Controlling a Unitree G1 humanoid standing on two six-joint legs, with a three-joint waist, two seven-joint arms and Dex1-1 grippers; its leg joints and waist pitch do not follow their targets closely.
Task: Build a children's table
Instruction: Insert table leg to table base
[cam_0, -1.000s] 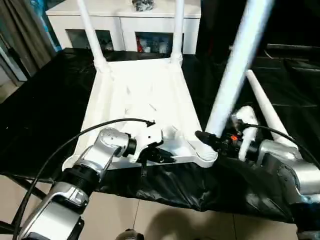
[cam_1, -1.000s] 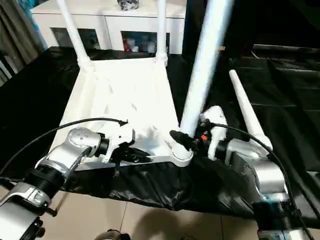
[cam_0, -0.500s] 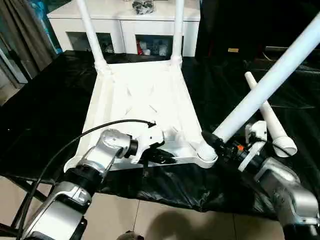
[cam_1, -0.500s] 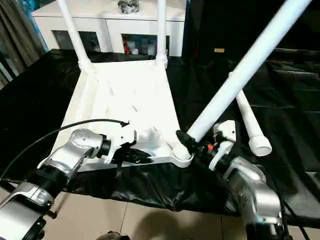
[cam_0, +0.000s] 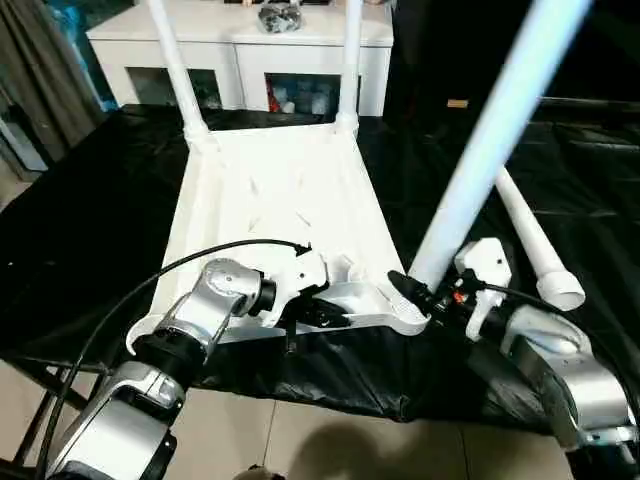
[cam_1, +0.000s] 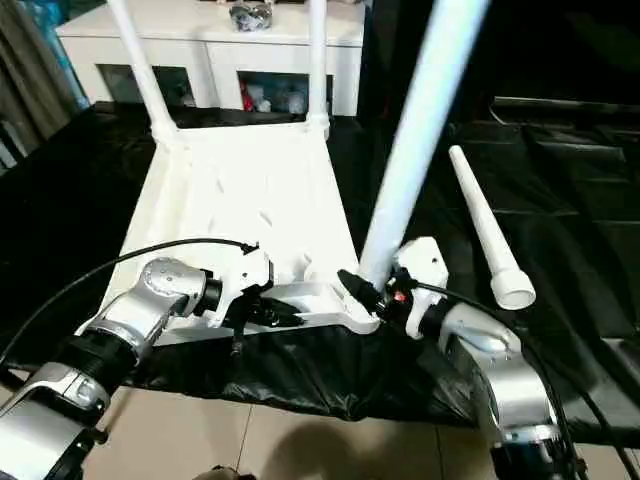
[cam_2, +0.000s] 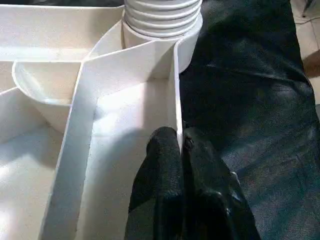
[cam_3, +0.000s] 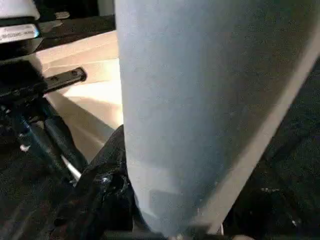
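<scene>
Leftmost, the left end effector (cam_2: 181, 150) pinches the near rim of the upturned children's table (cam_0: 285, 200) on the black-draped tabletop (cam_0: 90, 230). Rightward, the right end effector (cam_0: 412, 292) grips a white leg (cam_0: 480, 150) at the table's near-right corner socket (cam_0: 405, 318).

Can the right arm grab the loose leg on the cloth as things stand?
Probably not yet: the right gripper is shut on the third leg. The loose leg lies beside it, unobstructed.
</scene>
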